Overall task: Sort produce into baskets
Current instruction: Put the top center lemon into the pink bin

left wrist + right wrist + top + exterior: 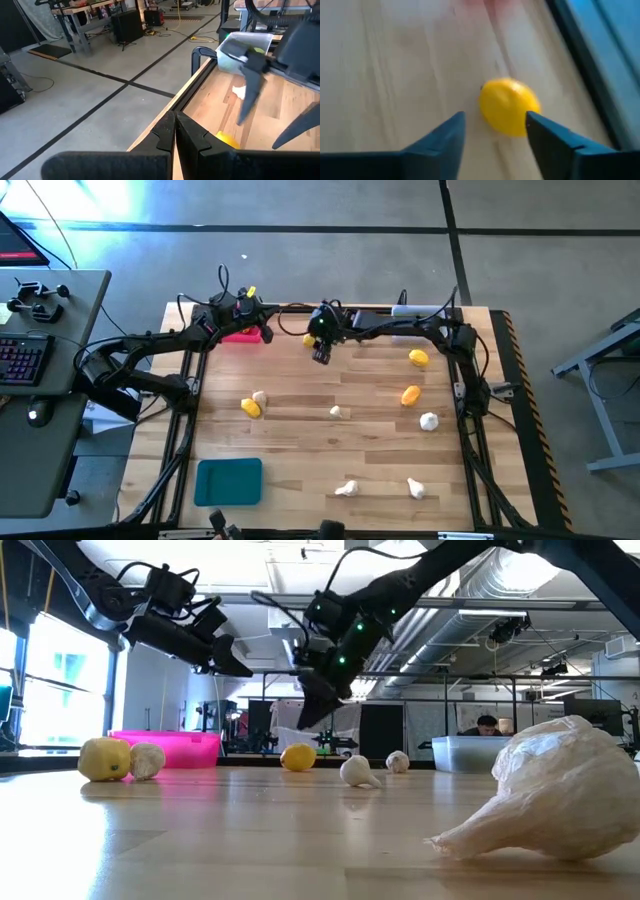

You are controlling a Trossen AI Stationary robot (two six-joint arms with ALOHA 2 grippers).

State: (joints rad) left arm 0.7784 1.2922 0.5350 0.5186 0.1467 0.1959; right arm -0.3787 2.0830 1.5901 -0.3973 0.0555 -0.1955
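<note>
Above a lemon [509,106], the right tool [495,132] gapes apart, holding nothing.

The bright pink plastic basket [243,334] sits at the wooden bench's [330,450] far edge, towards its left corner, and the clear-whitish plastic bin [418,311] at the far edge towards the right corner. The teal plastic basket [229,482] lies near the front left corner. Between the 2 far baskets, 1 small yellow lemon-like fruit [308,339] rests on the bench. 2 orange-yellow fruits [418,358] lie near the right edge, with 1 white garlic-like bulb [428,421] in front of them. 2 more white knobbly bulbs [346,488] lie near the front edge.
</note>
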